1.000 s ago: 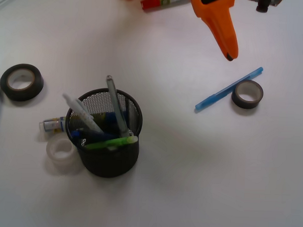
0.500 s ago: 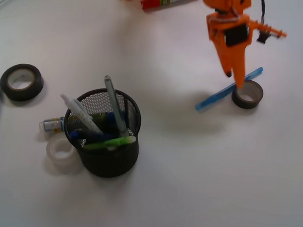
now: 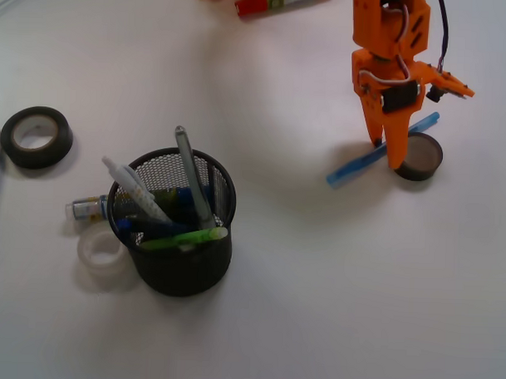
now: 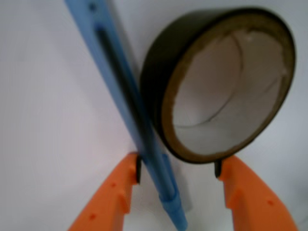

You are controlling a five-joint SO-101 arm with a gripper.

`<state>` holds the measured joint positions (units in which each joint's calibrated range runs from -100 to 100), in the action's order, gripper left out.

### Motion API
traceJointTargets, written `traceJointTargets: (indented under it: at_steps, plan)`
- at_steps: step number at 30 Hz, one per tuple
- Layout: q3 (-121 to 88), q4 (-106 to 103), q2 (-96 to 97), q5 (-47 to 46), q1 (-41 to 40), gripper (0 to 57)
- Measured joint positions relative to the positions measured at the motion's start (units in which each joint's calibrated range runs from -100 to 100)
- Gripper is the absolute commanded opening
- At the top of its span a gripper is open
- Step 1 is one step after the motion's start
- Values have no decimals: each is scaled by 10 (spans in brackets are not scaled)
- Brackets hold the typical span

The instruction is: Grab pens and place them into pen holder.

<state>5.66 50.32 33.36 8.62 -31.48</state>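
Light blue pen [image 4: 126, 107] lies on the desk [image 3: 316, 283], touching the dark tape roll [image 4: 219, 82] at its 9 o'clock; the tool [image 4: 178, 168], wide, straddles both.

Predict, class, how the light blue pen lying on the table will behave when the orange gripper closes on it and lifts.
The light blue pen looks thin, straight and rigid, so it probably stays stiff. Smooth and round, it may roll or slip between the fingertips. It lies against the dark tape roll, which also sits between the open jaws of the gripper, so the roll may get nudged or pinched too.
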Motion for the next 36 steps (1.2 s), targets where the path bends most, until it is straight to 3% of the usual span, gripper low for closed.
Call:
traceJointTargets:
  at_steps: [2,8,11,24,30,36]
  plan:
    - [52,34,32,-2,0,174]
    - [196,146,125,-4,1,35]
    - [234,175,150,-6,1,9]
    - [226,206,118,14,0,4]
    - [163,203,-48,48,21,4]
    - [45,60,-260,75,57,4]
